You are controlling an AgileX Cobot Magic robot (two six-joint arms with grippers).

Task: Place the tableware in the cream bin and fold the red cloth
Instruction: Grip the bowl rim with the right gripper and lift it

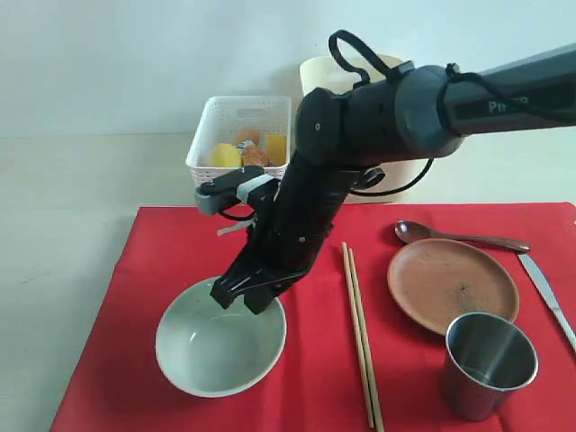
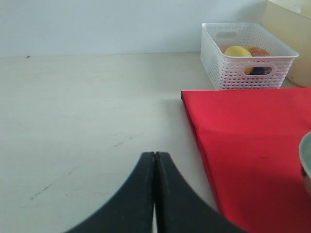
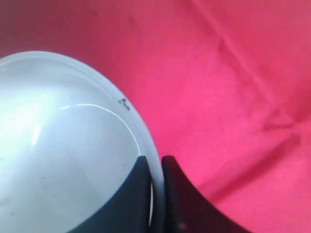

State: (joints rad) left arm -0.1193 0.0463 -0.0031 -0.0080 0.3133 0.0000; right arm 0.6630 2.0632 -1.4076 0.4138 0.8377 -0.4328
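1. Red all around it: the pale green bowl [image 1: 220, 346] sits on the red cloth [image 1: 315, 378], towards its left side in the exterior view, well apart from the cream bin [image 1: 317, 74] behind.
2. The right end effector [image 3: 155, 160] pinches the bowl's rim on the bin side, one finger inside and one outside. The left end effector [image 2: 155, 155] is closed on nothing above the counter [image 2: 73, 121].
3. The bowl looks stiff, smooth, probably slippery and breakable. Held only by its thin rim, it may tilt when lifted.
4. It stands upright, mouth up; being round, it has no long axis.
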